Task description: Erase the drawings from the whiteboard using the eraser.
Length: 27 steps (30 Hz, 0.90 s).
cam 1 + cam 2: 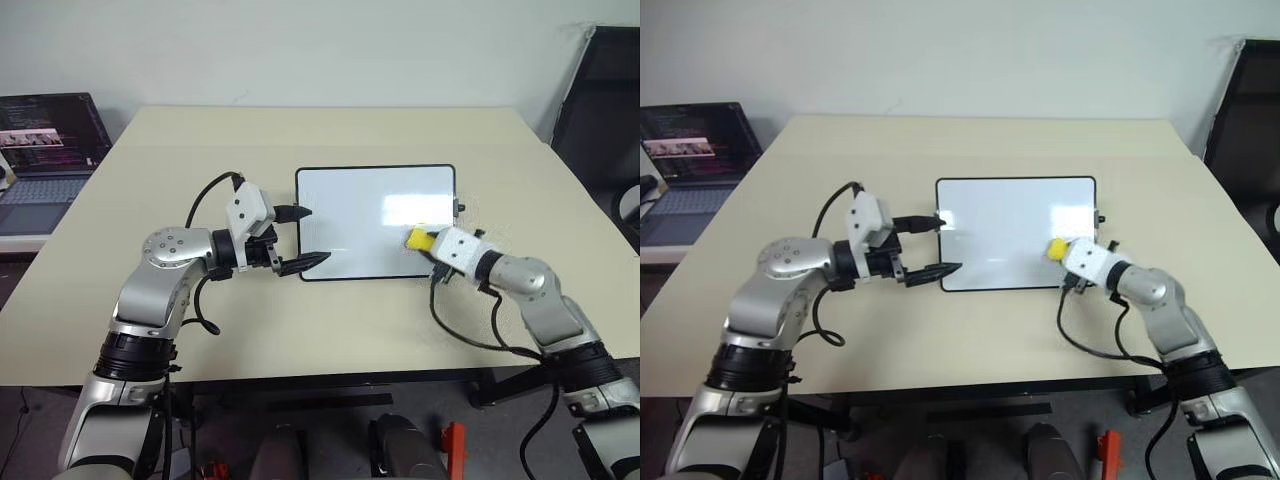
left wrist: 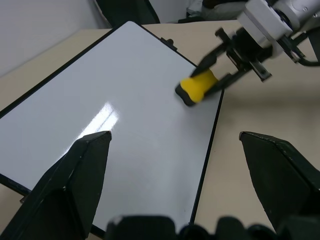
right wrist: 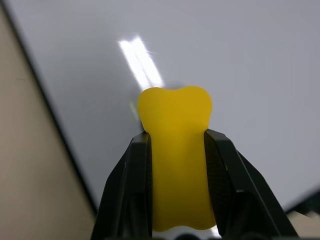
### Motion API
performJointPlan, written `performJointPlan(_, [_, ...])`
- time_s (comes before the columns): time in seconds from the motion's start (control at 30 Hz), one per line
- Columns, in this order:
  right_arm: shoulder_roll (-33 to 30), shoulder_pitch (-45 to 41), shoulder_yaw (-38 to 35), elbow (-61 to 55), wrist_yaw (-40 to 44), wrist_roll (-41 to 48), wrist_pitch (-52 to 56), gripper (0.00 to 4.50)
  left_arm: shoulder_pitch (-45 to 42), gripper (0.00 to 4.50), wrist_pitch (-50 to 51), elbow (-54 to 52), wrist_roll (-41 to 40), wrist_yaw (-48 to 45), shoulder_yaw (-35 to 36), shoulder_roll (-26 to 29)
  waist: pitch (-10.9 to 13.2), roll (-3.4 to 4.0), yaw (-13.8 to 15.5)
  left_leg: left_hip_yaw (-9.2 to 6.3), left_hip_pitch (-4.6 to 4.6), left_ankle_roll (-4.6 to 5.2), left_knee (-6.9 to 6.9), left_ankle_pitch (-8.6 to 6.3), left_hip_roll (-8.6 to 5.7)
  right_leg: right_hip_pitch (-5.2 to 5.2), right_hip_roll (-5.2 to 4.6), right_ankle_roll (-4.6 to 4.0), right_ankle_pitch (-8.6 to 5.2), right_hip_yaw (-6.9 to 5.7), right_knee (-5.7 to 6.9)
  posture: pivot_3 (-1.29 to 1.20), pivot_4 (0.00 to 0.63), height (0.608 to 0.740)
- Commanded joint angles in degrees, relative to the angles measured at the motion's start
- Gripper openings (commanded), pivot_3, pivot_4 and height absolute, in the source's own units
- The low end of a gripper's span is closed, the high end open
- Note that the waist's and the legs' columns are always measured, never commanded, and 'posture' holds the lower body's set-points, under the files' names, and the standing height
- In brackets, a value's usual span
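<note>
The whiteboard lies flat in the middle of the table, black-framed and glossy. The drawings are out of view; the surface I see is plain white with glare. My right gripper is shut on the yellow eraser, over the board's near right corner. In the left wrist view the eraser has its dark underside down at the board, close to the frame. In the right wrist view both fingers clamp the eraser. My left gripper stands open at the board's left edge, one finger over the near left corner.
The beige table has free room all around the board. A lit laptop sits on a lower surface at the far left. A dark chair stands at the right. A small black knob sticks out of the board's right side.
</note>
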Motion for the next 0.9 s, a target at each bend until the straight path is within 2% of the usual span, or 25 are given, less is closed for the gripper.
performJointPlan(0.03, [0.5,1.4,1.1,0.5,1.6,-0.6,3.2,1.09,-1.0,4.50,-0.7,-1.2,-0.3,0.1,0.5,0.2,0.0,0.00,0.0,0.00,0.00,0.00,0.00,0.00,0.00,0.00,0.00,0.00,0.00,0.00,0.00,0.00,0.150,0.740])
performJointPlan(0.3, [-0.3,-4.0,-2.6,7.2,-5.4,-3.4,3.2,1.09,-1.7,4.50,-0.9,-0.5,0.0,0.0,0.4,0.1,0.0,0.00,0.0,0.02,0.00,0.04,0.02,0.04,0.00,-0.01,0.00,-0.10,0.04,0.03,-0.02,0.00,0.150,0.740])
performJointPlan(0.4, [-1.9,-4.8,-2.8,10.3,-5.8,-3.8,2.8,1.08,-1.9,4.50,-1.0,-0.4,0.0,-0.1,0.2,0.0,0.0,-0.02,0.2,0.01,-0.01,0.13,0.04,0.14,-0.03,0.01,-0.01,-0.26,0.06,0.04,-0.06,0.00,0.150,0.740])
performJointPlan(0.53, [-3.1,-2.7,-1.7,9.6,-2.9,-2.8,2.2,1.07,-1.8,4.50,-1.1,-0.3,0.1,-0.2,0.1,0.0,0.0,-0.08,0.3,-0.02,0.21,0.16,0.04,0.16,-0.03,0.32,-0.02,-0.29,0.05,0.01,-0.14,0.00,0.150,0.740])
performJointPlan(0.63, [-3.2,0.7,-0.2,5.2,1.6,-1.0,3.4,1.07,-1.8,4.50,-1.0,-0.2,0.1,-0.2,0.1,0.0,-0.1,-0.16,0.3,-0.02,0.64,0.15,-0.04,0.15,-0.03,0.77,-0.05,-0.32,0.02,0.00,-0.35,0.00,0.150,0.740])
performJointPlan(0.73, [-3.3,4.0,1.0,0.7,5.8,0.0,5.6,1.07,-1.7,4.50,-0.9,-0.3,0.1,-0.2,0.1,-0.1,-0.1,-0.25,0.3,-0.01,0.68,0.13,-0.10,0.13,-0.02,0.81,-0.08,-0.35,-0.03,-0.02,-0.39,0.00,0.150,0.740])
performJointPlan(0.9, [-3.6,4.2,0.5,-0.4,6.4,-0.7,7.7,1.04,-1.9,4.50,-1.0,-0.1,0.1,-0.3,0.0,0.1,-0.1,-0.24,0.0,-0.02,0.72,0.12,-0.13,0.13,0.00,0.78,-0.07,-0.39,-0.06,-0.04,-0.35,0.00,0.150,0.740])
